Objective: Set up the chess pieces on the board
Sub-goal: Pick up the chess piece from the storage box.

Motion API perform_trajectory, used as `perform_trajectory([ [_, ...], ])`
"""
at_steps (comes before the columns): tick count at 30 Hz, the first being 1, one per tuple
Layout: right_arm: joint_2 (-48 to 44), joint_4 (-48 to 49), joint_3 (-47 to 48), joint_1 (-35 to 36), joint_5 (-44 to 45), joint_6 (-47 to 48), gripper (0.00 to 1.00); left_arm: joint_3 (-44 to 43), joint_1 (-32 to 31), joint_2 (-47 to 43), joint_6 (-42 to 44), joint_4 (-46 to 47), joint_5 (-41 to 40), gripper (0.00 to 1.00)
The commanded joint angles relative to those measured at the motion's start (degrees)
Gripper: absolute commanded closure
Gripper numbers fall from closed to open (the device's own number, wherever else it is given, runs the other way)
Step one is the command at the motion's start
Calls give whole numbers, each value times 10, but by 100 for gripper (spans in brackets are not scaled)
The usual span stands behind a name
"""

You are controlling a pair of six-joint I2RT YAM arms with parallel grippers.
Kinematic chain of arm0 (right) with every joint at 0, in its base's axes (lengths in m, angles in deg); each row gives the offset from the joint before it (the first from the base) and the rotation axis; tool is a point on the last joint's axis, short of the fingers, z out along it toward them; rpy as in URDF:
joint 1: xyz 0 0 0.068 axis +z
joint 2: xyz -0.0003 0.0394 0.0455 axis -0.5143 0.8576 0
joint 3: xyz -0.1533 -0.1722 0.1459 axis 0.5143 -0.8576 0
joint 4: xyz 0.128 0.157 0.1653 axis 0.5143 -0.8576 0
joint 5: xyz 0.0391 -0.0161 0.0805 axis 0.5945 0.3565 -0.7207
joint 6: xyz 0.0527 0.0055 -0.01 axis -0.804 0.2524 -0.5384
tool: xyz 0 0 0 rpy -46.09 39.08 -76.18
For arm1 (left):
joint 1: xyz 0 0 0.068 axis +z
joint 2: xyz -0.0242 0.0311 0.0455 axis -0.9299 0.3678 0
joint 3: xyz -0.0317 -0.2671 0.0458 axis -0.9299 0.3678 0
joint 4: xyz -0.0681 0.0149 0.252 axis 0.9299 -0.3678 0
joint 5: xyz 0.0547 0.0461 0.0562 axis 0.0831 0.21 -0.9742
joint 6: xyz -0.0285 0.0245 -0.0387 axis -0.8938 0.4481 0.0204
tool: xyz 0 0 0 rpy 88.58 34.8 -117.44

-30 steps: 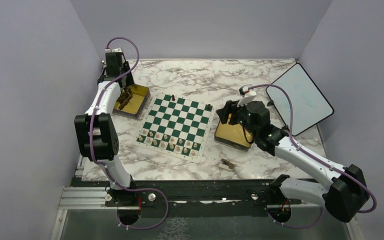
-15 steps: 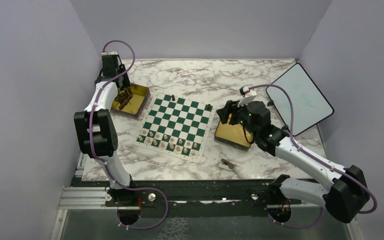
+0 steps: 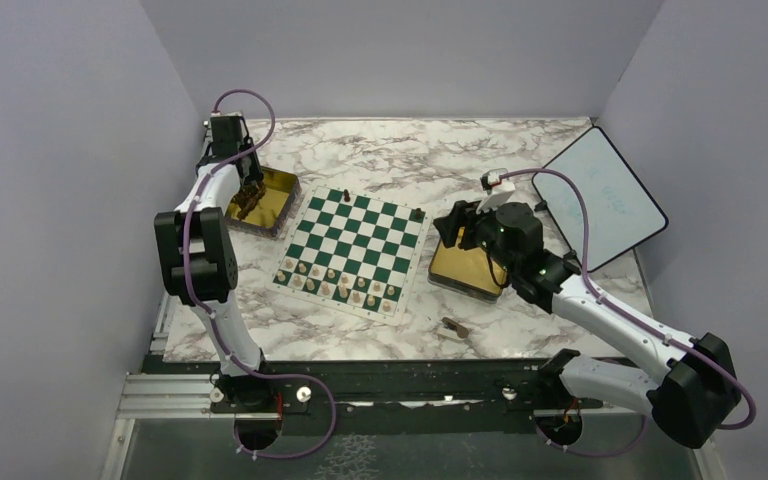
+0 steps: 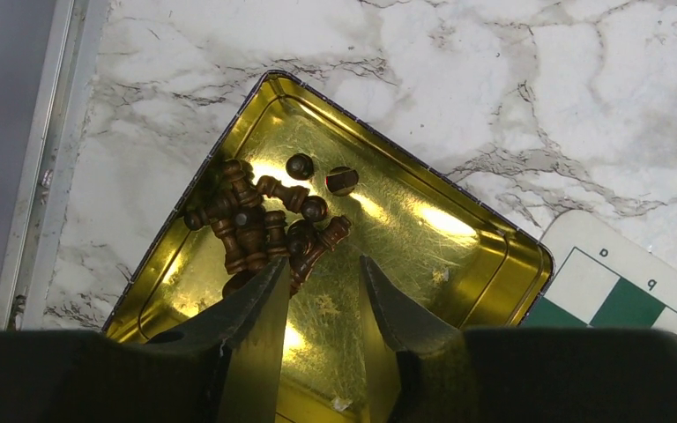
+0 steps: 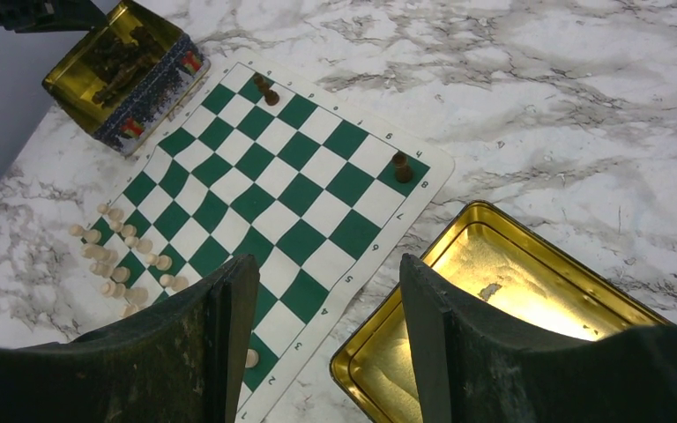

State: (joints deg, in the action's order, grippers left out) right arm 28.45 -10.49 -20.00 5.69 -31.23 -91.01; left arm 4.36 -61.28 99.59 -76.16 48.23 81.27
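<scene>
The left tool hangs spread over the tin; the dark pieces inside lie tangled, so closing may pinch two or scatter them.

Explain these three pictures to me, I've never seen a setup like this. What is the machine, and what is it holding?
These are two robot arms bolted to a marble table. The wide picture looks down from above and behind them. The other two come from cameras on each wrist, so the dark prongs at the bottom are that arm's own fingers. The left gripper hangs open over a gold tin of dark chess pieces. The right gripper is open by the board and a second gold tin. Pale pieces stand along the board's near edge. Neither gripper holds anything.
</scene>
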Motion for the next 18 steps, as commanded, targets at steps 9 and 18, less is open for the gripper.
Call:
perform_trajectory([
  [9, -9, -8, -5, 1, -3, 0, 35, 12, 4, 22, 7, 14, -23, 67],
  [18, -13, -9, -7, 1, 0, 3, 35, 11, 4, 36, 12, 14, -30, 68],
])
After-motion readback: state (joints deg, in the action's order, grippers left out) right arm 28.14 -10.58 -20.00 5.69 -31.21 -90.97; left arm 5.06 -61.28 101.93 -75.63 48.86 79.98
